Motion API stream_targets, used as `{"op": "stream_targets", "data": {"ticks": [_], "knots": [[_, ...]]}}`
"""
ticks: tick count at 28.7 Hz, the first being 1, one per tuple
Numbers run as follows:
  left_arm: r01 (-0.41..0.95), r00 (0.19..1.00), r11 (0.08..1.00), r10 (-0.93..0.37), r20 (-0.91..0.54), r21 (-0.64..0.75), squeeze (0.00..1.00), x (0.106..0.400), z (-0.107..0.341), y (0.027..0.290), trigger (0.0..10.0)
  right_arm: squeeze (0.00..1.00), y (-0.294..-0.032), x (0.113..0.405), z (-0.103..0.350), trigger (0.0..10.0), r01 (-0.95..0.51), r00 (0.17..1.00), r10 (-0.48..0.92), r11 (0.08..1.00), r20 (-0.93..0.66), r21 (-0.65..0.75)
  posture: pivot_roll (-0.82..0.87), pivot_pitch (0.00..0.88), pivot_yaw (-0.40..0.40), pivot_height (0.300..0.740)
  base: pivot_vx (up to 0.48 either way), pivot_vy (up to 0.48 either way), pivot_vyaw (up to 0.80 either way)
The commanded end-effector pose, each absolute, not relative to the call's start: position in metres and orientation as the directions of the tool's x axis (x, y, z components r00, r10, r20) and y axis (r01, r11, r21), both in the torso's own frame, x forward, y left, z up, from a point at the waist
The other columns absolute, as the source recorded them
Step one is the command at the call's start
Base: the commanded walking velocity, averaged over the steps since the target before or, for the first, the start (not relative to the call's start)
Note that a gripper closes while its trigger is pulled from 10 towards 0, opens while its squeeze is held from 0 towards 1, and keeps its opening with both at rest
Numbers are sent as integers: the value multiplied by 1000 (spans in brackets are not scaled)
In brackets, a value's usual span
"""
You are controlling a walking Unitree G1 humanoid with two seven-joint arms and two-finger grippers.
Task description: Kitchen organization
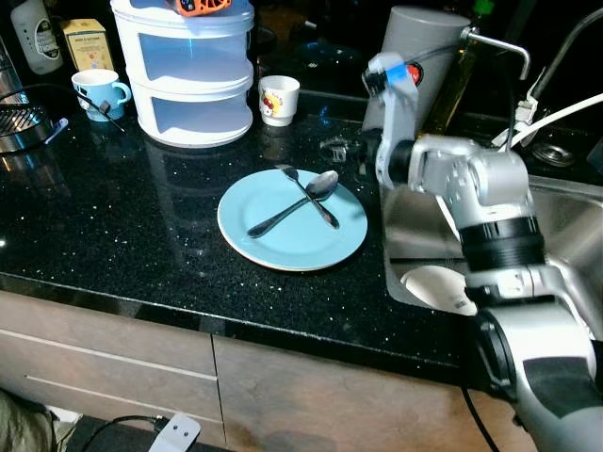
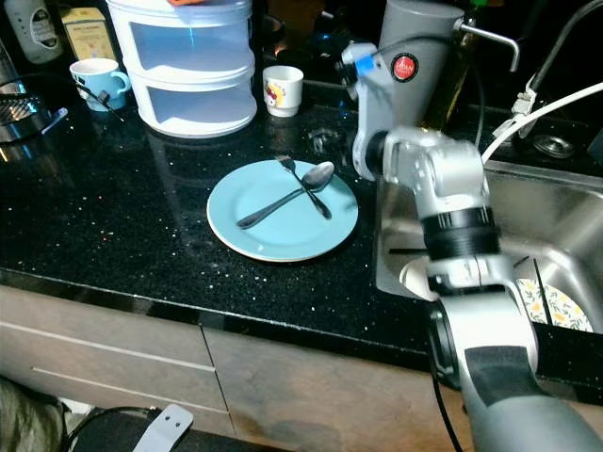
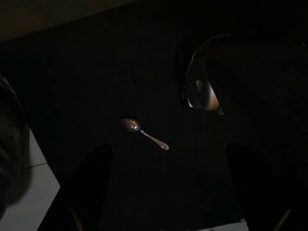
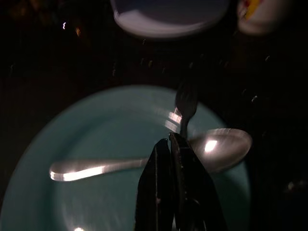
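A round pale-blue plate (image 1: 283,245) lies on the black speckled table (image 1: 113,226), near the sink (image 1: 556,217). On it a shiny spoon (image 1: 292,205) and a fork (image 1: 306,193) cross each other, the spoon's bowl toward the sink side. The right claw (image 4: 172,144), fingers pressed together and holding nothing, hovers just above where the cutlery crosses. Behind the plate stand a white drawer unit (image 1: 193,85), a white cup (image 1: 279,99) and a blue mug (image 1: 99,92). The left wrist view is very dark, but the left claw can be seen to be open.
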State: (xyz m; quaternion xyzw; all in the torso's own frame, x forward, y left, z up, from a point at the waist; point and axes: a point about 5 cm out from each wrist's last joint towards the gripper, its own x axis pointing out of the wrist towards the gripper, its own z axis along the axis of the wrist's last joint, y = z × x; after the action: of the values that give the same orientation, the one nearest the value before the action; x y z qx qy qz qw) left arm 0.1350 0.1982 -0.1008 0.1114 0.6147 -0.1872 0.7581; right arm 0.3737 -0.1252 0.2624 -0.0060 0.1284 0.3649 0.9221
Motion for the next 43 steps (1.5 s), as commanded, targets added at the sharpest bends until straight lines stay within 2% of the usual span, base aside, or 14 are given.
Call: {"op": "stream_targets", "data": {"ticks": [1,2,3,5,6,19,20,21,22,33,34,35,36,43], "knots": [[437,132,891,-195,-972,-120,0,126,-105,184,10000,0,-121,368,261,6431,-693,698,665,721,-266,-12,-25,0,-95,740,0,0,0],[438,132,891,-195,-972,-119,0,126,-105,184,10000,0,-120,367,257,6431,-689,703,653,723,-280,-43,-25,0,-95,740,0,0,0],[439,131,891,-194,-972,-119,0,126,-105,185,10000,0,-116,366,250,10000,-682,707,645,730,-291,-37,-25,0,-94,740,0,0,0],[439,130,891,-194,-972,-119,0,126,-105,185,10000,0,-112,365,245,10000,-674,705,649,738,-286,12,-25,0,-94,740,0,0,0],[439,131,891,-194,-972,-119,0,126,-105,185,10000,1000,-108,366,239,10000,-669,708,642,743,-294,11,-18,0,-92,740,0,0,0],[439,130,891,-195,-972,-120,0,125,-105,184,10000,1000,-83,372,219,10000,-561,777,519,828,-357,-19,-12,0,-98,740,0,0,0],[438,130,891,-195,-972,-120,0,125,-105,184,10000,890,-85,373,219,10000,-551,780,506,834,-369,-19,-15,0,-97,740,0,0,0],[438,131,891,-195,-972,-120,0,125,-105,184,10000,71,-85,373,218,10000,-543,781,497,840,-378,-19,-15,0,-97,740,0,0,0],[438,130,891,-195,-972,-120,0,125,-105,184,10000,0,-91,374,215,10000,-507,784,458,862,-419,-8,-15,0,-97,740,0,0,0],[439,129,890,-195,-972,-120,0,125,-105,184,10000,0,-102,367,195,10000,-472,730,400,882,-554,15,-20,0,-98,740,0,0,0],[439,129,890,-195,-972,-120,0,125,-105,184,10000,0,-102,366,191,3020,-477,715,401,878,-573,19,-20,0,-98,740,0,0,0],[439,130,891,-195,-972,-120,0,125,-105,184,10000,0,-101,365,189,3020,-481,707,401,877,-583,21,-20,0,-98,740,0,0,0],[438,130,891,-195,-972,-120,0,126,-105,184,10000,0,-101,364,187,0,-484,700,400,875,-591,19,-16,0,-102,740,0,0,0],[437,131,891,-195,-972,-120,0,126,-105,184,10000,0,-97,359,183,0,-509,671,420,860,-611,33,-18,0,-104,740,0,0,0]]}}
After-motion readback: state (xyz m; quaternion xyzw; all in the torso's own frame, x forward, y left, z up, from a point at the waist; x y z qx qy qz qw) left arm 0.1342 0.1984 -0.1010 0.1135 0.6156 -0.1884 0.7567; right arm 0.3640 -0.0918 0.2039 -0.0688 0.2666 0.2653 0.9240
